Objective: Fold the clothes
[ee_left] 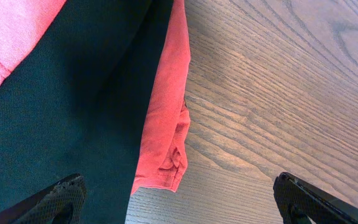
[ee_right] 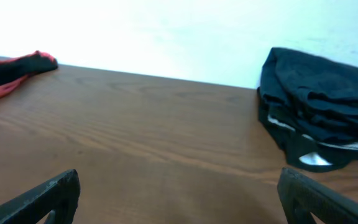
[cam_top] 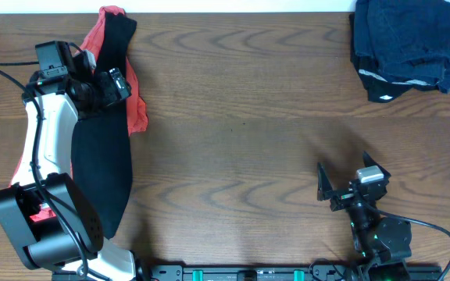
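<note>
Black fingers of the left gripper are spread wide with nothing between them, above the edge where the black garment lies on the red garment. The left arm is stretched from the near left corner toward the far edge, its wrist bent to the right. The right gripper is likewise parted and empty, held low near its base and pointed at the far edge, left of the navy pile in the far right corner of the counter. Pale trim under that pile is seen best from the right wrist. The red garment's creases are shown closest by the left wrist.
</note>
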Robot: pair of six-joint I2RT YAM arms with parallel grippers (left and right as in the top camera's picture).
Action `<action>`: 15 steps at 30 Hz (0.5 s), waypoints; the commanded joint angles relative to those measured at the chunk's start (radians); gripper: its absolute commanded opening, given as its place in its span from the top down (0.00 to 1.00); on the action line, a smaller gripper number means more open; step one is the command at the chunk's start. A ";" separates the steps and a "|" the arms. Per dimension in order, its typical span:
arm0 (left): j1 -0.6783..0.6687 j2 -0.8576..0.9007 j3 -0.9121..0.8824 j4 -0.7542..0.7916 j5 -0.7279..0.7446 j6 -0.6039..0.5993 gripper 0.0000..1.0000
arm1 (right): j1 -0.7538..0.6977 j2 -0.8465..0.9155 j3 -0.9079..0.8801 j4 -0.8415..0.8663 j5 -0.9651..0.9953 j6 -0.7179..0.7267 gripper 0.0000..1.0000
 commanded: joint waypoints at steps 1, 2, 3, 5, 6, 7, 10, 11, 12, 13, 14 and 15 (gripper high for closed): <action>-0.001 0.008 -0.008 -0.002 -0.008 0.010 0.02 | -0.023 -0.014 -0.002 -0.005 0.003 0.013 0.01; -0.001 0.008 -0.008 -0.002 -0.008 0.010 0.02 | -0.029 -0.014 -0.002 -0.004 0.003 0.013 0.01; -0.001 0.008 -0.008 -0.002 -0.008 0.010 0.02 | -0.035 -0.014 -0.002 -0.004 0.003 0.013 0.01; -0.001 0.008 -0.008 -0.002 -0.008 0.010 0.02 | -0.055 -0.014 -0.002 -0.004 0.003 0.013 0.01; -0.001 0.008 -0.008 -0.002 -0.008 0.010 0.02 | -0.064 -0.014 -0.002 -0.004 0.003 0.013 0.01; -0.001 0.008 -0.008 -0.002 -0.008 0.010 0.02 | -0.072 -0.014 -0.002 -0.004 0.003 0.013 0.01; -0.001 0.008 -0.008 -0.002 -0.008 0.010 0.02 | -0.077 -0.014 -0.002 -0.004 0.003 0.013 0.01; -0.001 0.008 -0.008 -0.002 -0.008 0.010 0.02 | -0.077 -0.014 -0.002 -0.005 0.003 0.013 0.01; -0.001 0.008 -0.008 -0.002 -0.008 0.010 0.02 | -0.077 -0.014 -0.002 -0.004 0.003 0.013 0.01; -0.001 0.008 -0.008 -0.002 -0.008 0.010 0.02 | -0.077 -0.014 -0.002 -0.005 0.003 0.013 0.01; -0.001 0.008 -0.008 -0.002 -0.008 0.010 0.02 | -0.077 -0.014 -0.002 -0.005 0.003 0.013 0.01; -0.001 0.008 -0.008 -0.002 -0.008 0.010 0.02 | -0.077 -0.014 -0.002 -0.005 0.003 0.013 0.01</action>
